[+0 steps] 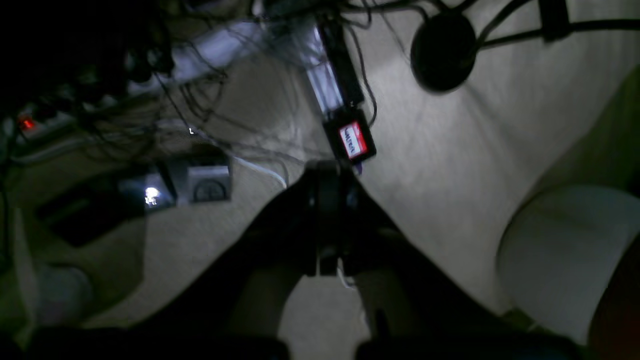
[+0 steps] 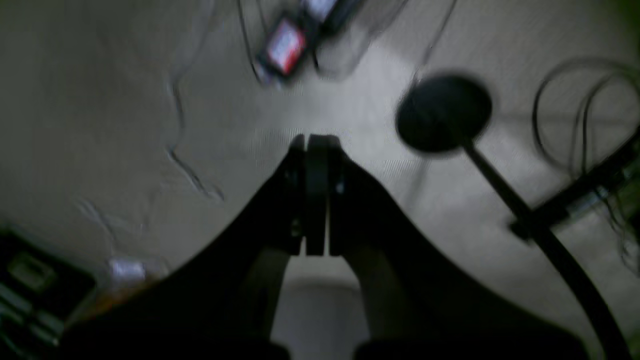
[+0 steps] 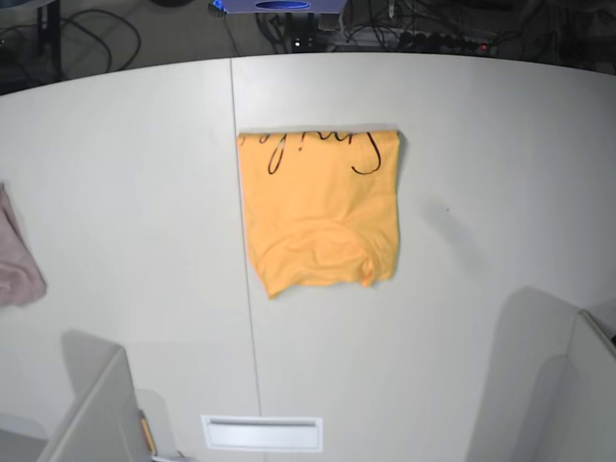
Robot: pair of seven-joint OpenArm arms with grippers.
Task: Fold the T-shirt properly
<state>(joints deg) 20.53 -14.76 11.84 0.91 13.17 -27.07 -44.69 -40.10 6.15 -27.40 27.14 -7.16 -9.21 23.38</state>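
The yellow-orange T-shirt [image 3: 318,217] lies folded into a rough rectangle at the middle of the white table [image 3: 481,144] in the base view. Black cursive script runs along its far edge. Neither wrist view shows the shirt. In the left wrist view my left gripper [image 1: 327,170] is shut, its dark fingers pressed together with nothing between them. My right gripper [image 2: 317,142] is also shut and empty in the right wrist view. Both wrist cameras look at a dim pale surface with cables. In the base view only pale arm parts show, at the bottom left [image 3: 96,414] and the bottom right [image 3: 568,385].
A small pinkish cloth [image 3: 17,260] lies at the table's left edge. A seam [image 3: 241,318] runs down the table past the shirt's left side. A black round disc on a stalk [image 2: 442,112] and a red-labelled black box [image 1: 352,140] lie among cables.
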